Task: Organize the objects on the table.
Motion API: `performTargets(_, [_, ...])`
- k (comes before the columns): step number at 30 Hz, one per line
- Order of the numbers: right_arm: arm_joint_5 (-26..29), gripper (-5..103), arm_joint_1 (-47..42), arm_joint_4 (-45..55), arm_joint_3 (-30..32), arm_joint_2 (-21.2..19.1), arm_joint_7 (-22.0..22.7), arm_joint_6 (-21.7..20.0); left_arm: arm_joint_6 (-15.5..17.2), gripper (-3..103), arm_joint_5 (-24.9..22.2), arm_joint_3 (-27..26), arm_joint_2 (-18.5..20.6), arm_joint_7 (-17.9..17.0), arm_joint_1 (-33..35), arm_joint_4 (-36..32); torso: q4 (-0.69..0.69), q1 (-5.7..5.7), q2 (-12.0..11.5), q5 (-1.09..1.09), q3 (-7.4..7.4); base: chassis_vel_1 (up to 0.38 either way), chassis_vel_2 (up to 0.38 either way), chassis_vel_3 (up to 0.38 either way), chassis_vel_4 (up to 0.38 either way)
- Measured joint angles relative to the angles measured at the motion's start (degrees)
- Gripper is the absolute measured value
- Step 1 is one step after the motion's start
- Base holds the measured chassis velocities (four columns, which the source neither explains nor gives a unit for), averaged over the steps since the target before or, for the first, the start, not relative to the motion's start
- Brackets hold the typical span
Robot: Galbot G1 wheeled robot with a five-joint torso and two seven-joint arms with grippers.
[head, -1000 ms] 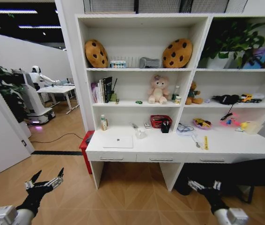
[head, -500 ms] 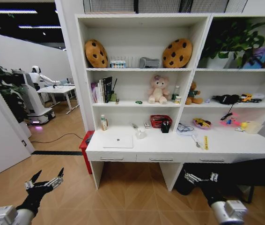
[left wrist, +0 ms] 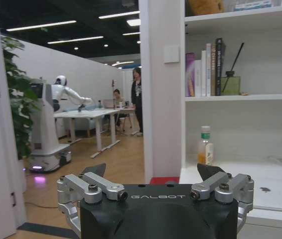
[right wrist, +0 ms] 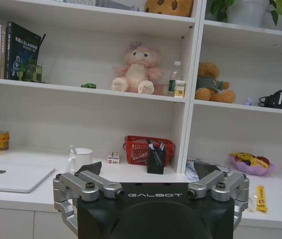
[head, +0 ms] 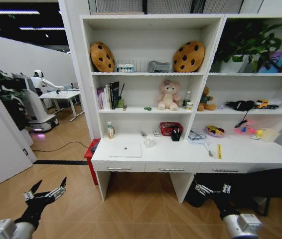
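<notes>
Both pincers are spread wide, gripping nothing: the left pincer [head: 45, 193] hangs above desk height, the right pincer [head: 211, 190] likewise, in front of the desk [head: 181, 158]. Further back the laptop [head: 125, 150] lies shut and flat near the desk's left end. Looks thin, stiff, slick and scratch-prone, so I'd grab an edge.

"GALBOT" stands in pale letters on the black body of the left gripper [left wrist: 151, 175] and of the right gripper [right wrist: 150, 171]. "SLAM" is legible on a dark book.
</notes>
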Motion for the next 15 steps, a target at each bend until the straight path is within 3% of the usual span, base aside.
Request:
performTargets(1, [-0.78,100,0.14,-2.01,-0.51,0.26,-0.17,0.76,-1.36,100,2.39,0.59,-1.06,-0.43,0.07,-0.09,0.03,0.0,0.0,0.0,0.0,0.0,0.0,0.0,0.0])
performTargets(5, [-1.77,100,-0.48,-3.82,-0.8,0.75,-0.91,1.97,-3.35,100,4.59,2.8,-2.09,0.22,-0.15,-0.12,-0.01,0.0,0.0,0.0,0.0,0.0,0.0,0.0,0.0])
performTargets(13, [-0.09,100,0.47,-1.66,-0.79,-0.34,-0.87,1.5,-2.64,100,4.17,5.04,-0.99,3.08,1.2,-0.13,0.0,0.0,0.0,-0.01,0.0,0.0,0.0,0.0,0.0])
performTargets(15, [0.27,100,0.69,0.14,-1.56,-0.64,-1.43,1.41,-3.12,100,4.89,6.76,-0.73,5.39,1.94,-0.14,0.0,0.0,0.0,-0.01,0.0,0.0,0.0,0.0,0.0])
